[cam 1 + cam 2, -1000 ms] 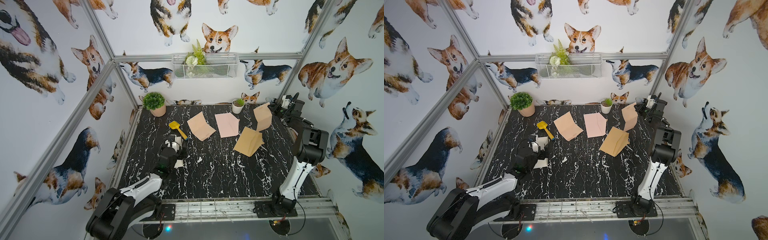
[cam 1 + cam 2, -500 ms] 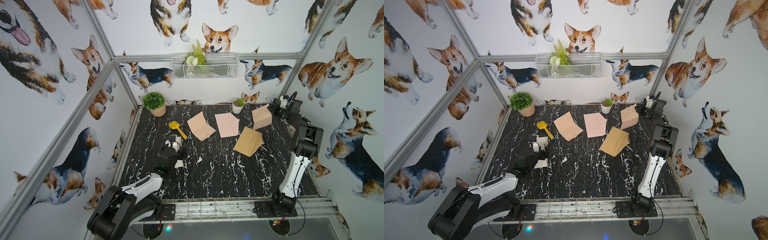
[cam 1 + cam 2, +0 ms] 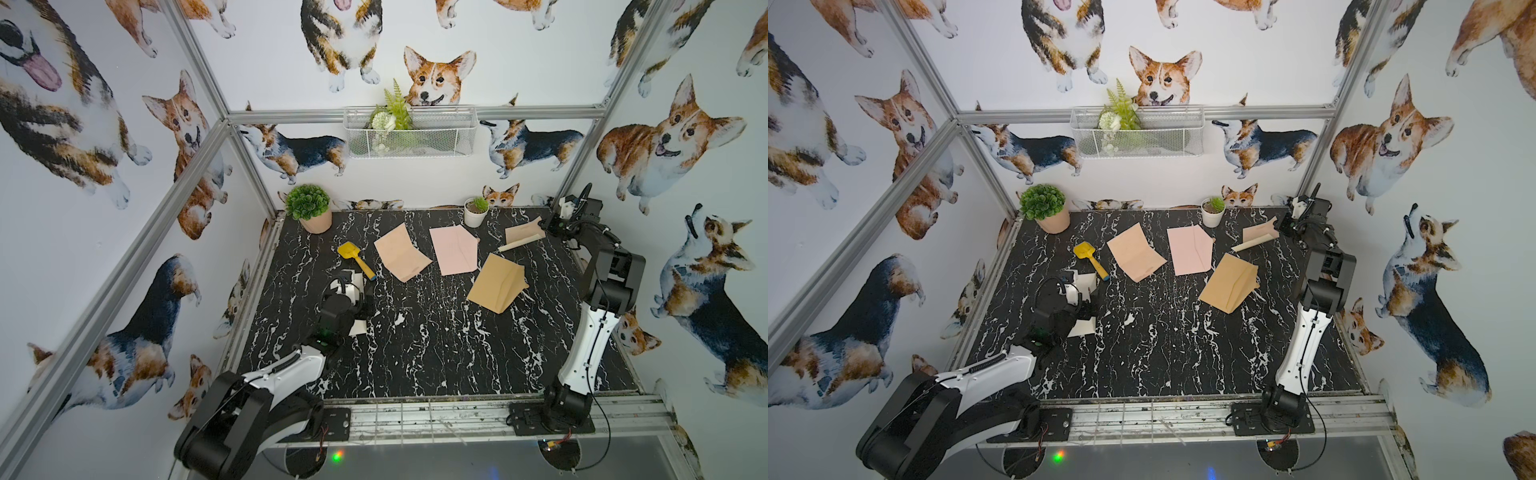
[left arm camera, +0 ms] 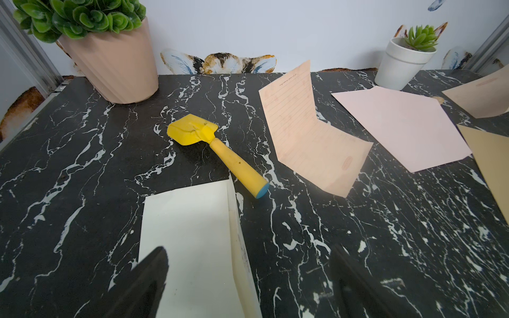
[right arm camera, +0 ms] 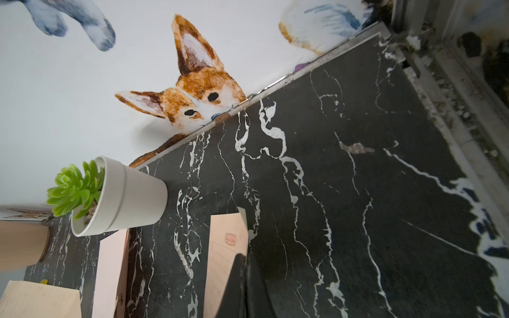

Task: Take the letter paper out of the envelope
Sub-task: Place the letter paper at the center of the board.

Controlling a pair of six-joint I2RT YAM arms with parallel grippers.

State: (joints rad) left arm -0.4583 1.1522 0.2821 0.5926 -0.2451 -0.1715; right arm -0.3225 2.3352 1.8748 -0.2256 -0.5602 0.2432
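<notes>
At the far right corner, your right gripper pinches the letter paper, clear of the brown envelope; your left gripper gapes over a white envelope; only release seems left.

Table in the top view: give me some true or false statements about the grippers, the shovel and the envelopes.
The right gripper is shut on a peach sheet. True.
The left gripper is clamped on the cream envelope. False: its jaws stand open above it.
The yellow toy shovel lies in the wire basket. False: it lies on the marble table.
The pink envelope lies flat near the white succulent pot. True.
</notes>
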